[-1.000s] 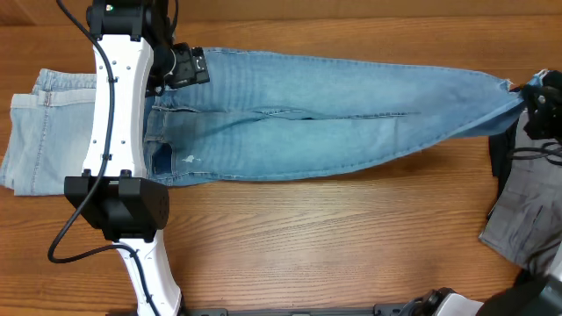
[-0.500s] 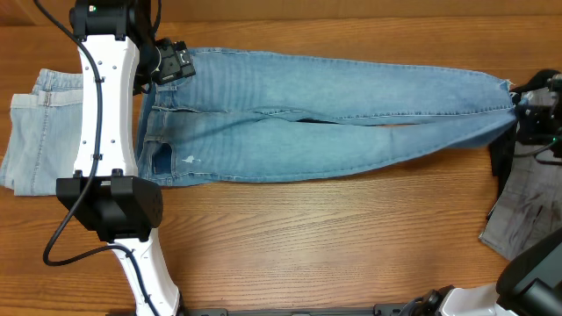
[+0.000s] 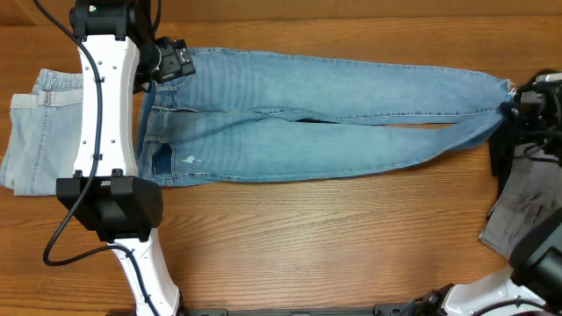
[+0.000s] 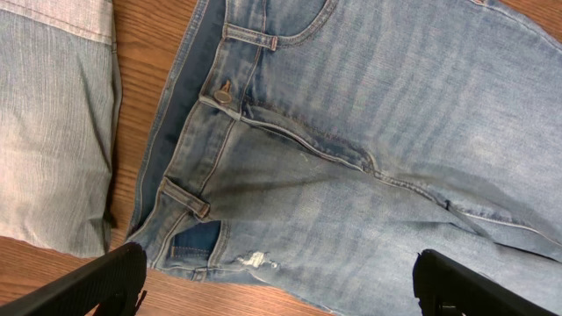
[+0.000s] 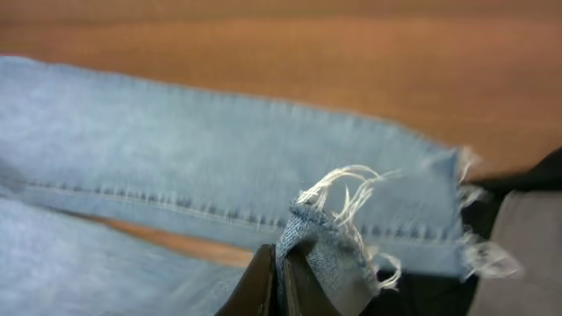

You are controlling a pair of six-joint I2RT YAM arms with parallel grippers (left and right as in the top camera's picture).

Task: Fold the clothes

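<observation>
Mid-blue jeans (image 3: 316, 114) lie stretched across the table, waist at the left and hems at the right. My left gripper (image 3: 172, 63) hovers open over the waistband at its far edge. In the left wrist view its fingers (image 4: 97, 285) stand wide apart above the fly and button (image 4: 226, 90), with nothing between them. At the far right my right gripper (image 3: 516, 107) is shut on the frayed hem (image 5: 338, 219) of the nearer leg. In the right wrist view the denim is pinched between the jaws of the right gripper (image 5: 281, 276).
Folded pale-wash jeans (image 3: 39, 132) lie at the left edge, partly under my left arm (image 3: 105, 140). A grey garment (image 3: 527, 211) and a black one (image 3: 498, 158) lie at the right edge. Bare wood runs along the front.
My left arm has shifted a little to the left. The right gripper has drawn the nearer leg's hem along, and a gap has opened between the two legs.
</observation>
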